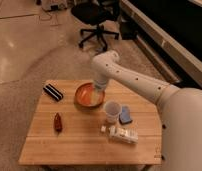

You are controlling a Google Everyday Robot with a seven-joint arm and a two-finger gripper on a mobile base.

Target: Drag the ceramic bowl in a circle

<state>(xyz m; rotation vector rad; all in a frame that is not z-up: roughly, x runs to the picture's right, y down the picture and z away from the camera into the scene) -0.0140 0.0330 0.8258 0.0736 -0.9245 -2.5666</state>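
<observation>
**Bowl-circle run: gripper's above the bowl, drag not started as far as I can tell**

The ceramic bowl (84,96) sits at roughly 12 o'clock on the wooden table (79,142), close to the far edge. The arm reaches in from 3 o'clock, and the gripper (97,90) points down toward the bowl's 2 o'clock side, above the rim. The fingers are spread wide and don't seem to be clamped on anything. Whether one of them is touching the inner wall is hidden behind the wrist, so I can't say.

My read of the plan: get a finger planted inside the rim, then start sweeping.

The next move needs light downward pressure and a slow loop that stays on the open wood. The tight spot is the white cup (111,111) at 4 o'clock from the bowl, pretty near it, with a blue thing (126,115) just beside the cup. There's also a black block (53,91) out at 9 o'clock, a dark red item (58,122) at 7 o'clock and a white packet (123,134) at 5 o'clock. I'd keep the circle small and biased toward 8 o'clock, since the far edge doesn't leave much room either.

Labels: nothing readable. The packet may have print on it, but I can't make out a word.
</observation>
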